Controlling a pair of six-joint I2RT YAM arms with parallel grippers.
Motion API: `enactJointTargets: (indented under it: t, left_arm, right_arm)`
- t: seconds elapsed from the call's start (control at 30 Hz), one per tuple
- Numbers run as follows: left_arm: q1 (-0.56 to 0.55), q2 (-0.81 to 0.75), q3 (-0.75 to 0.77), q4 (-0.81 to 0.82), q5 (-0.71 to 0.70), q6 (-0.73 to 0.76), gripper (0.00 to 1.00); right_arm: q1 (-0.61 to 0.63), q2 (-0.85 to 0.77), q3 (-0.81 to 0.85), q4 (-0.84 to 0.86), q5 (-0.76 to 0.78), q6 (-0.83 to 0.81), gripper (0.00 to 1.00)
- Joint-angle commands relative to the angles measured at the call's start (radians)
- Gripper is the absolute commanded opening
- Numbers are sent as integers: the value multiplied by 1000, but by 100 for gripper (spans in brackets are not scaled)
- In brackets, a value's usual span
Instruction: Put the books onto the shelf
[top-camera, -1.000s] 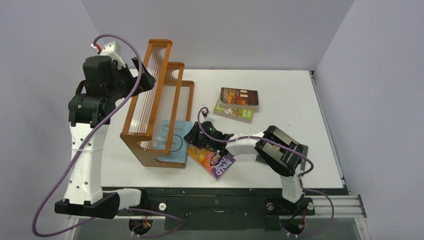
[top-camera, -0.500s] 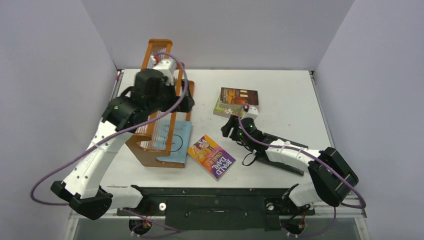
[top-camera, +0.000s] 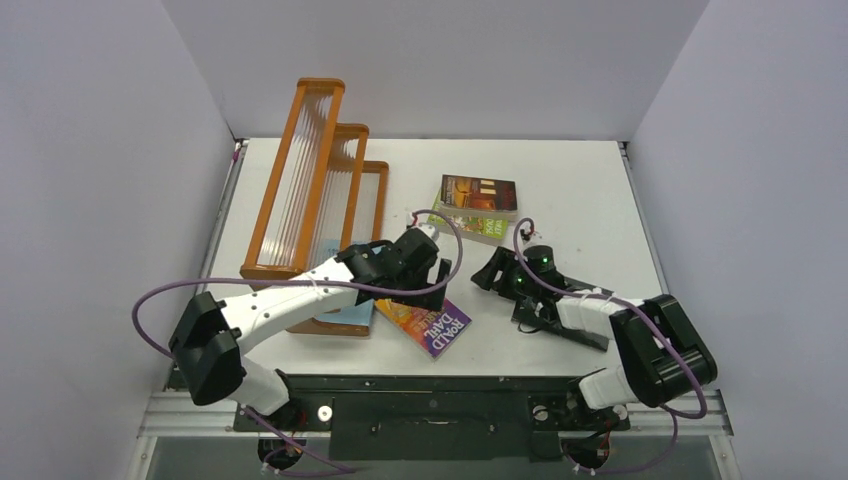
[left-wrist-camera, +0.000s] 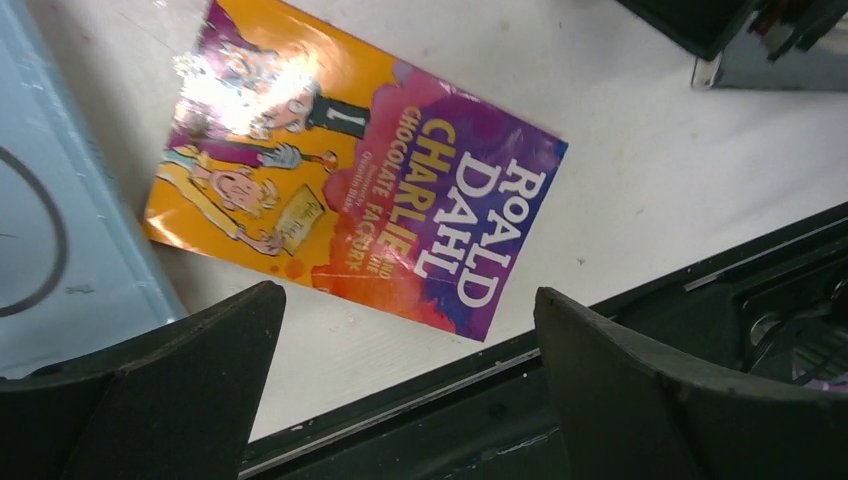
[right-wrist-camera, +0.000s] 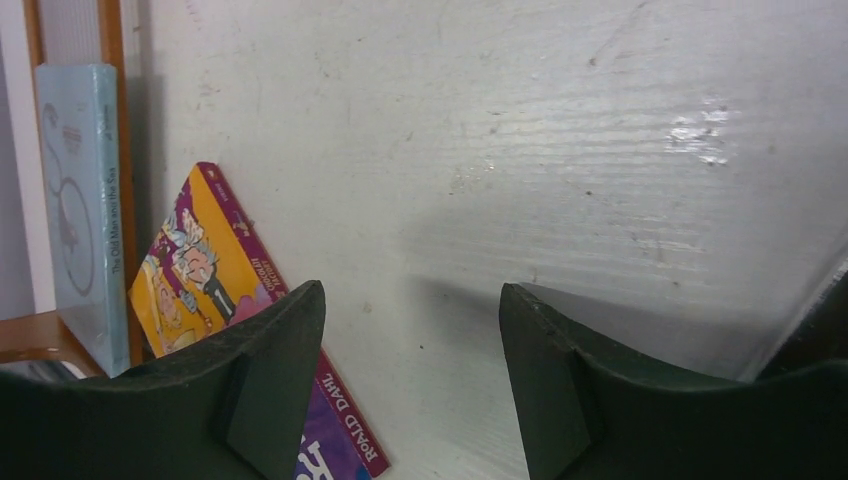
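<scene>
The orange-purple Roald Dahl book (top-camera: 426, 322) (left-wrist-camera: 350, 190) lies flat near the table's front edge. My left gripper (top-camera: 432, 285) (left-wrist-camera: 407, 300) hangs open just above its far end, holding nothing. A light blue book (top-camera: 346, 316) (left-wrist-camera: 60, 220) (right-wrist-camera: 80, 200) sits in the lowest tier of the orange-brown shelf (top-camera: 320, 190) (right-wrist-camera: 30, 335). At the back, a dark brown-orange book (top-camera: 479, 193) rests on a green one (top-camera: 468, 227). My right gripper (top-camera: 492, 272) (right-wrist-camera: 412, 295) is open over bare table, to the right of the Roald Dahl book (right-wrist-camera: 200, 270).
A flat black thing (top-camera: 562, 328) lies under my right forearm; what it is I cannot tell. The shelf stands along the table's left side. The black base rail (left-wrist-camera: 640, 400) runs just past the table's front edge.
My right gripper opened, let go of the light blue book and drew back to the right. My left arm swung down from the shelf to above the Roald Dahl book.
</scene>
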Motion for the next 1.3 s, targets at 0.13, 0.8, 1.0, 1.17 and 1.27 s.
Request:
enactJointTargets:
  t: [0.13,0.8,1.0,1.17,1.27]
  left_arm:
    - [-121,19,-146,137,13,-148,96]
    - [-85,216,-164,108,-78,-328,96]
    - [-66,250,-158,230,-82,-192,96]
    - [-38,260,-100,306,-47,-46,96]
    - [8,282,-56,320,-9,4,96]
  right_arm:
    - [-2,132,35,117,-130,11,61]
    - [-38,112,-5,143,-137,30,60]
    - [-36,142,-6,186,-188,48,60]
    - [-30,155,-12,187,-221,50,60]
    - [-10,159,-30,208,-234,67,59]
